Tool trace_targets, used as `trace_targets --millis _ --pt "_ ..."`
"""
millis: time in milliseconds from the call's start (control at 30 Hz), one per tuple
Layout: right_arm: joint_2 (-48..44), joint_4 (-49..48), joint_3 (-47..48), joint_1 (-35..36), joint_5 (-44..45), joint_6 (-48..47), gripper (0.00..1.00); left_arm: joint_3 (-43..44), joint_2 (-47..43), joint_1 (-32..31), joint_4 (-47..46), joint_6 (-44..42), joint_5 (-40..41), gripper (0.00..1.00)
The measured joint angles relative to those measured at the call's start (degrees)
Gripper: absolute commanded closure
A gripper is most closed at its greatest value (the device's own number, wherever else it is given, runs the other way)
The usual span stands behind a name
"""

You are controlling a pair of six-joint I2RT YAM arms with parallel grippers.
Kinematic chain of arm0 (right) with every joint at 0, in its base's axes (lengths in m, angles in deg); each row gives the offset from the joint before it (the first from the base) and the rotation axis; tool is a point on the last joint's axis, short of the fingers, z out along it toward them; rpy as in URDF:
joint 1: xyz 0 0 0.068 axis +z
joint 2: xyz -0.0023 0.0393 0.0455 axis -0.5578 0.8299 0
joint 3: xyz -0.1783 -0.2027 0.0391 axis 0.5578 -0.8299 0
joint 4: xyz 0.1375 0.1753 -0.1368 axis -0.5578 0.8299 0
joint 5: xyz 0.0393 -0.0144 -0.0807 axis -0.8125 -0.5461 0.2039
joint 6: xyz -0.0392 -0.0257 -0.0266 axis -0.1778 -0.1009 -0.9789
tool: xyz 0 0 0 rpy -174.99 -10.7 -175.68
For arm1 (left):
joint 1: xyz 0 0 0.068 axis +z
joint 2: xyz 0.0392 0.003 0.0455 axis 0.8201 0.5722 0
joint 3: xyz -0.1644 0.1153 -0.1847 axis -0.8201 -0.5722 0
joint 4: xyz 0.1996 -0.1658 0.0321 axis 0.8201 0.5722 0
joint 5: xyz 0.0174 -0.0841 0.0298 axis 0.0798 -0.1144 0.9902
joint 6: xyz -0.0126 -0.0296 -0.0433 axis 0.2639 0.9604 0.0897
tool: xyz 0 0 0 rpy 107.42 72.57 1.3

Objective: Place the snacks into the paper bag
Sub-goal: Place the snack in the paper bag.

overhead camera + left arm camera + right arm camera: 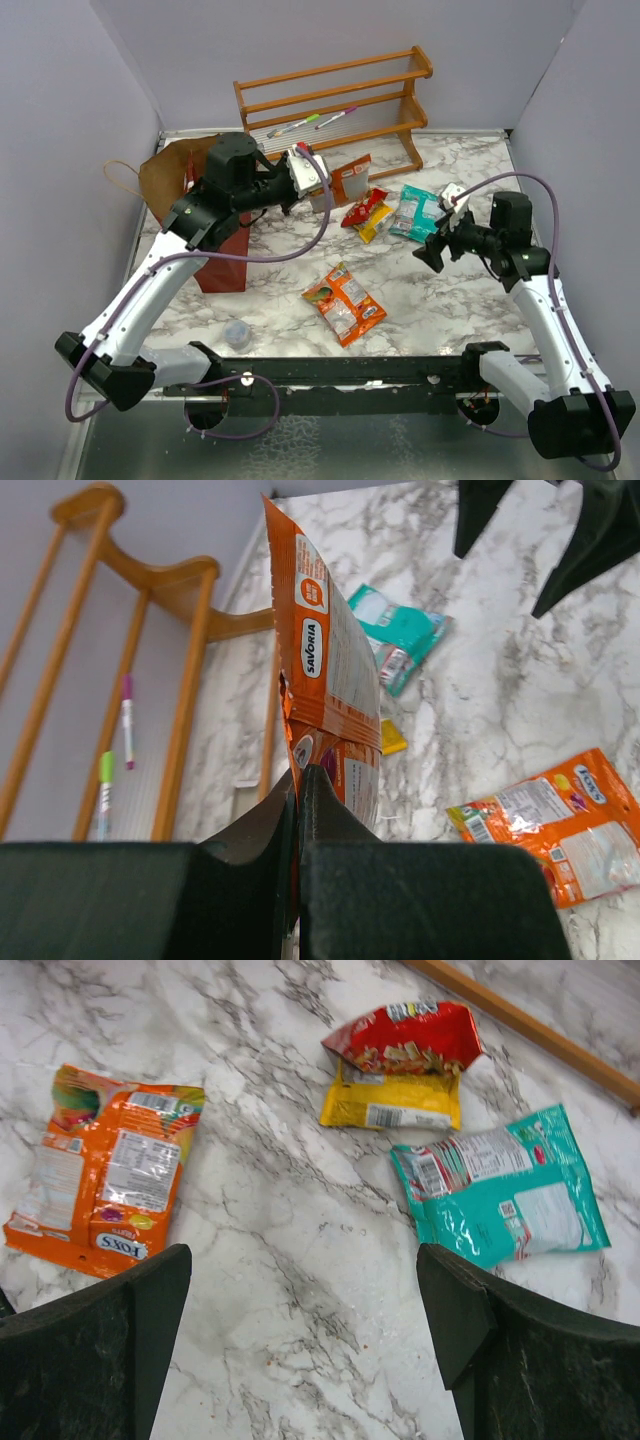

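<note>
My left gripper is shut on the edge of an orange chip packet and holds it upright above the table, to the right of the dark-red paper bag. In the left wrist view the jaws pinch the packet. An orange packet lies mid-table. Red and yellow packets and a teal one lie further back. My right gripper is open and empty, hovering above bare marble between the orange and teal packets.
A wooden slatted rack with green and pink markers stands at the back. A small clear cup sits near the front left. Purple walls close in the table on three sides.
</note>
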Motion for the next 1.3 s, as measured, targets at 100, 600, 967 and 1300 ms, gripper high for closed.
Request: trace_targets --millis 100,600,967,1300 --pt "-0.2 -2.8 -2.6 0.0 2.9 1.8 0.05 4.0 -0.7 0.6 1.4 1.6 3.4 1.00" --pt "-5.2 -10.3 -8.1 0.0 8.2 3.9 0.05 19.5 -3.2 15.3 6.3 16.7 9.5 1.00" --pt "-6.3 -10.7 -8.6 0.0 8.6 3.9 0.05 22.6 -9.0 27.3 11.1 17.4 11.7 1.00" --pt "-7.9 -11.1 -9.0 0.0 8.6 3.9 0.05 16.9 -11.5 32.2 11.4 13.5 21.7 1.00"
